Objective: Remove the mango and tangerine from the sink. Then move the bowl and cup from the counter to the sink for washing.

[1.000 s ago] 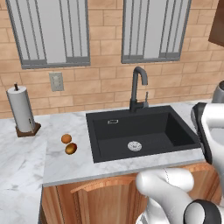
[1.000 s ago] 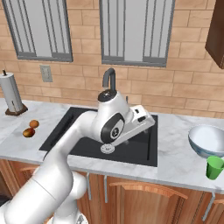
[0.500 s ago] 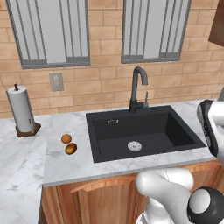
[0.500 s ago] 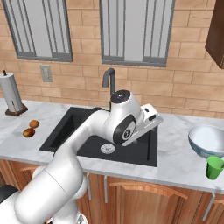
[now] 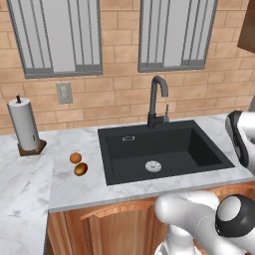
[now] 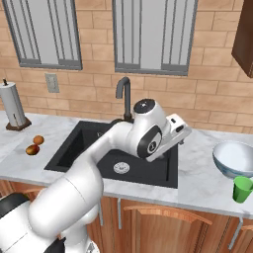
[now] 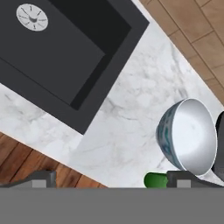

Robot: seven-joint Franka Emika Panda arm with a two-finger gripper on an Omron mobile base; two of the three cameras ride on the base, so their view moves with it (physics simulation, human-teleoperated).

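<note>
Hand view looks down on the bowl (image 7: 189, 138), sitting on the white marble counter (image 7: 127, 131) to the right of the black sink (image 7: 65, 52), with the green cup (image 7: 155, 180) just beside it. My gripper (image 7: 113, 181) hangs above the counter edge with its tips spread wide — nothing is between them. The basin holds no fruit, just its silver drain (image 7: 32, 17).

From the right base view, my arm reaches over the sink's right side, the bowl (image 6: 235, 159) and cup (image 6: 242, 189) well apart from it near the counter's end. From the left base view, the tangerine (image 5: 75, 158) and the mango (image 5: 80, 169) lie touching on the counter left of the sink (image 5: 164, 149), near a paper towel roll (image 5: 25, 124) — the black tap (image 5: 157, 99) stands behind the basin.
</note>
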